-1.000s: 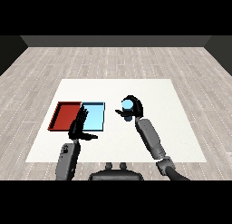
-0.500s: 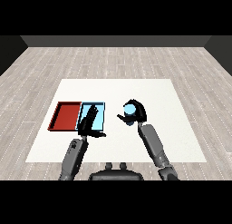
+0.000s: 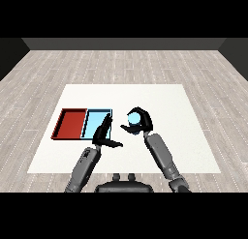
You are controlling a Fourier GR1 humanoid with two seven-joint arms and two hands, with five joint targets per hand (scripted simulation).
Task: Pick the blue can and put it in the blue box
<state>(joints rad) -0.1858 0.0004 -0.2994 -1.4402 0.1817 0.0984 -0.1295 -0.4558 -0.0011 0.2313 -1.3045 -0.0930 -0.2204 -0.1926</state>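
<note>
Head view, near to far.

Left forearm (image 3: 83, 168) comes up from the lower left. Left hand (image 3: 103, 136) is at the near right corner of the blue tray (image 3: 98, 123), overlapping its near edge. Fingers are straight and point away from the robot; thumb sticks out to the right. The hand holds nothing.

Right forearm (image 3: 162, 156) comes up from the lower right, angled toward the table's middle. Right hand (image 3: 139, 121) is curled round the blue can (image 3: 134, 119); fingers wrap round its far and right sides, thumb on its near left side. The round pale blue top of the can shows, uncovered by the fingers. Cannot tell whether the can rests on the table or is lifted.

The can is just to the right of the blue tray, outside it, with a narrow strip of white table (image 3: 160, 100) between them.

The red tray (image 3: 70, 124) lies to the left of the blue tray, the two touching along one side. Both trays sit left of the table's centre. Grey plank floor (image 3: 121, 64) lies beyond the table.
</note>
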